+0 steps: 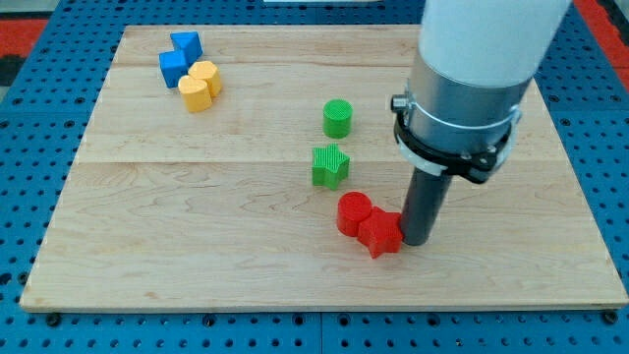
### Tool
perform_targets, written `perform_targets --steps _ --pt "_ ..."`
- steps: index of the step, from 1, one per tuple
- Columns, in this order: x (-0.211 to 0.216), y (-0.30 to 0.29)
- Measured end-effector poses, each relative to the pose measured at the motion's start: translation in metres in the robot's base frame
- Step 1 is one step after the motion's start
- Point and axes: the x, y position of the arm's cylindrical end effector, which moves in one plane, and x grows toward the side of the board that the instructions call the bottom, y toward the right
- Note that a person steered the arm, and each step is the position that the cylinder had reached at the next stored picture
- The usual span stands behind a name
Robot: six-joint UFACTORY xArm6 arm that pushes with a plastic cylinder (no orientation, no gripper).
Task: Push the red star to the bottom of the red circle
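While my tip [413, 242] touches the red star [381, 234] near the surface's [197, 256] bottom edge, pushing is underway. A rod-shaped end effector exists. Next, nudge it beneath the red circle [353, 213].

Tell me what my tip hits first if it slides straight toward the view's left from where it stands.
My tip sits right beside the red star, seemingly touching it, so the star comes first; the red circle lies just beyond.

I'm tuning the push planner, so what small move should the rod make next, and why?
Probably slide my tip round to the view's upper right of the red star and nudge it down-left. The star touches the red circle but sits at its lower right, not directly beneath it, and my tip is against the star's right side.
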Motion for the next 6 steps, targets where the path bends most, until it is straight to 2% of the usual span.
perform_targets --steps 2,3,4,5,6 --pt "0.008 -0.012" --pt "0.053 -0.013" --pt "0.074 0.01" --pt "0.026 0.034" --pt "0.003 -0.002"
